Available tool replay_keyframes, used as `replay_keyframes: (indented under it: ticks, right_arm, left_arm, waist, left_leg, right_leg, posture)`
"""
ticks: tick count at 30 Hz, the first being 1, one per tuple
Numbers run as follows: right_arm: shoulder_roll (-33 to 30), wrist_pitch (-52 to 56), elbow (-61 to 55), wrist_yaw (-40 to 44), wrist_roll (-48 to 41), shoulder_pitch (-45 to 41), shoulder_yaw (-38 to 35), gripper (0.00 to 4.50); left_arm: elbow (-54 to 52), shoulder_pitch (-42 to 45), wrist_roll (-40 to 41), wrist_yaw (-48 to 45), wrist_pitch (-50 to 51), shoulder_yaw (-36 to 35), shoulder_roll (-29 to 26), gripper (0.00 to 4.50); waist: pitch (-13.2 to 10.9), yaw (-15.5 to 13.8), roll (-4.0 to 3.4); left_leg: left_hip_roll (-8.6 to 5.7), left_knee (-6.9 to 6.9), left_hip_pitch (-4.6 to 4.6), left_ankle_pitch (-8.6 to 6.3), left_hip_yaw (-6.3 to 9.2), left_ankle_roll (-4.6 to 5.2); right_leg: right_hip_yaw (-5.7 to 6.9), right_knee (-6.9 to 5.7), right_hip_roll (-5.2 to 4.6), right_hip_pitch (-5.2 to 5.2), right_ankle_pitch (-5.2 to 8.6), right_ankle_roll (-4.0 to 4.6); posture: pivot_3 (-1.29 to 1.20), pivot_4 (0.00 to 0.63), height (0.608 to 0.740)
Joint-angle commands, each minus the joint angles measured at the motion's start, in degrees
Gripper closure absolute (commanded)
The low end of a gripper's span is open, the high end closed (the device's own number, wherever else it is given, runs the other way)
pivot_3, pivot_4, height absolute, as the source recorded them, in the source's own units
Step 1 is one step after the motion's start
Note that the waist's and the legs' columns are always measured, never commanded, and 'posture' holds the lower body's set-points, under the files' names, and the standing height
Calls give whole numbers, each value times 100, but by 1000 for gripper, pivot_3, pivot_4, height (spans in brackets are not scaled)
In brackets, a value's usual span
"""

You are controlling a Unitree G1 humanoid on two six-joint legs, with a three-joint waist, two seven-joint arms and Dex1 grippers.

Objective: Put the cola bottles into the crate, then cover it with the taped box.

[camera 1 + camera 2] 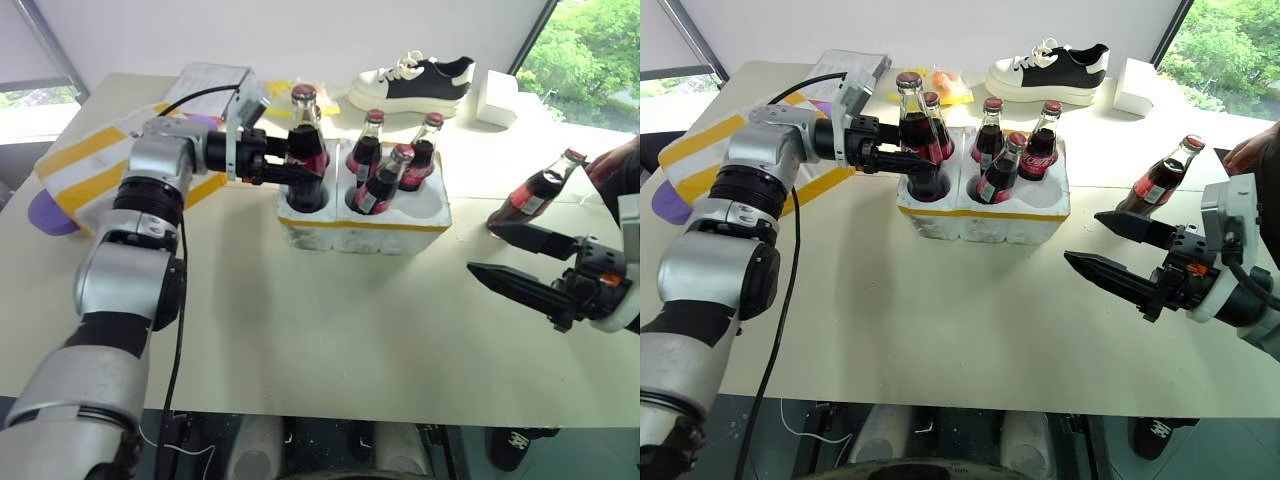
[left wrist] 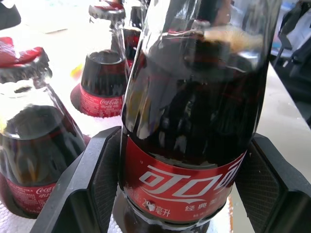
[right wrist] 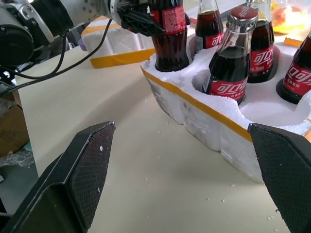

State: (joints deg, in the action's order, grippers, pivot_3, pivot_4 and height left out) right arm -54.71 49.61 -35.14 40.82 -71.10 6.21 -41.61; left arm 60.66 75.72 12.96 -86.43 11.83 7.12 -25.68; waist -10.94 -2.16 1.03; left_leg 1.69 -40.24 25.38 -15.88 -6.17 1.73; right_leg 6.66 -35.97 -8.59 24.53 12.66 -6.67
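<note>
My left gripper (image 1: pixel 296 166) is shut on a cola bottle (image 1: pixel 305 128), gripping it at the label. The bottle stands upright with its base in the front-left well of the white foam crate (image 1: pixel 400 232). Three more cola bottles (image 1: pixel 368 146) stand in wells further right, one of them (image 1: pixel 384 181) leaning, and another (image 1: pixel 933 118) stands behind the held one. At the right, one cola bottle (image 1: pixel 538 190) stands on the table beside a person's hand (image 1: pixel 610 165). My right gripper (image 1: pixel 482 248) hangs open near it. The taped box (image 1: pixel 85 165) lies behind my left arm.
A black-and-white shoe (image 1: pixel 415 80) and a small white box (image 1: pixel 497 98) sit at the table's far edge. A purple object (image 1: pixel 45 215) lies under the taped box at the left. The table (image 1: pixel 330 330) is bare in front of the crate.
</note>
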Motion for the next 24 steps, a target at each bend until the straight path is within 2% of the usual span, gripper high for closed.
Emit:
replay_keyframes:
  ticks: [1, 4, 6, 8, 16, 19, 24]
  right_arm:
    - [-17, -130, -137, -31, -120, -26, -216, 0]
    - [-49, -122, -144, -47, -149, -54, -218, 0]
    - [-98, -113, -122, -52, -173, -106, -212, 0]
    - [-148, -105, -66, -55, -190, -171, -191, 0]
    - [-308, -120, 205, -23, 0, -432, -11, 0]
    - [-279, -197, 350, -108, 300, -478, -12, 0]
    - [-25, -271, 514, -483, 688, -396, -95, 0]
  left_arm:
    - [-110, 53, -85, -80, -266, -136, -6, 1721]
    - [-148, -92, -141, -44, -285, -165, 24, 1721]
    - [-201, -232, -158, 99, -294, -191, 52, 670]
    - [-300, -357, -109, 135, -225, -238, 55, 43]
    - [-1264, -847, 125, 93, 340, -486, -195, 43]
    - [-2404, -1199, 497, -31, 1119, -666, -558, 43]
    - [-5052, -2319, 1764, 16, 3156, -1278, -1564, 43]
  waist:
    - [0, 1, 0]
    - [0, 6, -1]
    - [1, 5, -1]
    - [1, 5, -2]
    - [1, 2, -2]
    - [1, 22, -2]
    - [3, 89, -6]
  left_leg:
    - [0, 0, 0, 0, 1, 1]
    - [1, 0, -1, -1, 1, 1]
    - [2, 0, -2, -2, 1, 4]
    - [2, 0, -2, -3, 2, 5]
    - [2, -2, -1, -2, 3, 3]
    - [3, -2, -2, 1, 3, -1]
    - [10, -1, -3, 14, 3, -23]
  right_leg:
    - [0, -1, 0, 0, 0, 0]
    - [0, -1, 1, 0, 0, 0]
    - [0, -1, 0, 0, 0, 0]
    - [-1, -1, 0, 0, 0, 0]
    - [-1, -3, -1, -1, -1, 1]
    - [-1, -4, 0, -1, -1, 1]
    - [-2, -5, 3, -1, 0, 1]
  posture:
    - [0, 150, 740]
    - [0, 150, 740]
    - [0, 150, 740]
    - [0, 150, 740]
    - [0, 150, 740]
    - [0, 150, 740]
    - [0, 150, 740]
